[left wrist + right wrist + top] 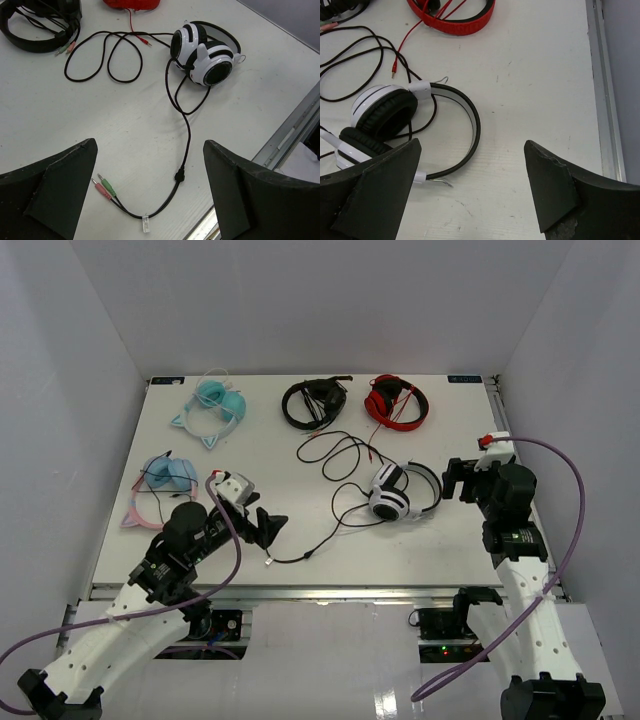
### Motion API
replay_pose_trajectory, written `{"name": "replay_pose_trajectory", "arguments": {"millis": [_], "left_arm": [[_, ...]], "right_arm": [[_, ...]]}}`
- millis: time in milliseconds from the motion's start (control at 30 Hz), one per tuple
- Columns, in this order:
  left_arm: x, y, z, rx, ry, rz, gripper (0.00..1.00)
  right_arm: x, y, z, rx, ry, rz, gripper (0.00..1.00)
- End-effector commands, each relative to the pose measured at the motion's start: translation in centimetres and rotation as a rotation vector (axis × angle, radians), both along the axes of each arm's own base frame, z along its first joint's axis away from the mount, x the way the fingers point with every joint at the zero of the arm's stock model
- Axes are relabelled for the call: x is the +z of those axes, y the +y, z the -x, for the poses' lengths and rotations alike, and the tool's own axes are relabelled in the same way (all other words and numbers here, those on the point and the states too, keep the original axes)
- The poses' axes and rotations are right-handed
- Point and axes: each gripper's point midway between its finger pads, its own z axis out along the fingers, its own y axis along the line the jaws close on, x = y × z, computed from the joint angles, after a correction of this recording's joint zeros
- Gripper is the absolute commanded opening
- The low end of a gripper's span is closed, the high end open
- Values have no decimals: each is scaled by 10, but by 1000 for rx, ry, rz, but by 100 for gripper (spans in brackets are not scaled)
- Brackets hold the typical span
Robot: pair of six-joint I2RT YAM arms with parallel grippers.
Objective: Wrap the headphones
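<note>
Headphones (400,492) first: where are they?

On the surface (460,550), cups together and headband arching away to the right. They lie just ahead of the right fingers (375,200) and off to their left. Those fingers are spread wide with nothing between them.

And the cable (187,135)?

It runs from the cups toward the left fingers (50,200), its long axis roughly along their line of approach. Then it hooks back, so the plugs (104,189) lie between the two fingers, close to the one on the left of the wrist view. These fingers are also parted wide and hold nothing.

Which arm is nearer what?

The right arm is nearer the headband, the left nearer the plug end. I'd judge the wrap begins with the left fingers dropping onto that loose end.

Poses?

The left arm is stretched forward, its wrist nearly level well above the surface. The right arm is at about the same height, wrist bent toward the cups, fingers apart from the headband.
</note>
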Motion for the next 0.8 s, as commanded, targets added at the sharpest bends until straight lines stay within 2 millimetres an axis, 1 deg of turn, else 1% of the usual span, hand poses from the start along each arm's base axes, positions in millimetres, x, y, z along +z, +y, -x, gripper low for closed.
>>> {"name": "replay_pose_trajectory", "arguments": {"millis": [0, 33, 67, 133, 167, 200, 267, 333, 367, 400, 433, 533, 633, 700, 733, 767], "left_arm": [[19, 0, 7, -34, -60, 33, 98], [22, 1, 9, -33, -66, 42, 98], [23, 2, 10, -32, -69, 49, 98], [25, 2, 13, -34, -74, 58, 98], [25, 2, 12, -35, -73, 58, 98], [24, 2, 12, -36, -69, 55, 98], [23, 1, 12, -39, -64, 52, 98], [21, 0, 11, -39, -55, 45, 98], [20, 0, 11, -39, -51, 41, 98], [19, 0, 10, -38, -47, 38, 98], [18, 0, 10, -38, -45, 38, 98], [19, 0, 10, -37, -45, 37, 98], [21, 2, 10, -30, -51, 38, 98], [21, 2, 10, -25, -53, 38, 98], [20, 2, 9, -24, -53, 36, 98], [20, 2, 9, -26, -54, 36, 98]], "right_arm": [[-11, 21, 3, 250, 4, 163, 90], [-13, 39, 9, 403, -1, 194, 90], [-20, 49, 16, 512, 16, 233, 90], [-30, 66, 27, 686, 41, 254, 90], [-40, 70, 30, 732, 80, 244, 90], [-36, 75, 29, 759, 75, 225, 90], [-41, 76, 22, 765, 106, 204, 90], [-34, 72, 3, 728, 125, 203, 90], [-34, 67, -8, 702, 146, 198, 90], [-41, 57, -19, 667, 188, 180, 91], [-40, 54, -31, 640, 211, 166, 93], [-44, 48, -52, 609, 242, 160, 93], [-63, 40, -75, 603, 277, 204, 95], [-85, 33, -86, 605, 325, 234, 98], [-88, 30, -91, 604, 330, 255, 100], [-96, 30, -95, 615, 349, 257, 96]]}}
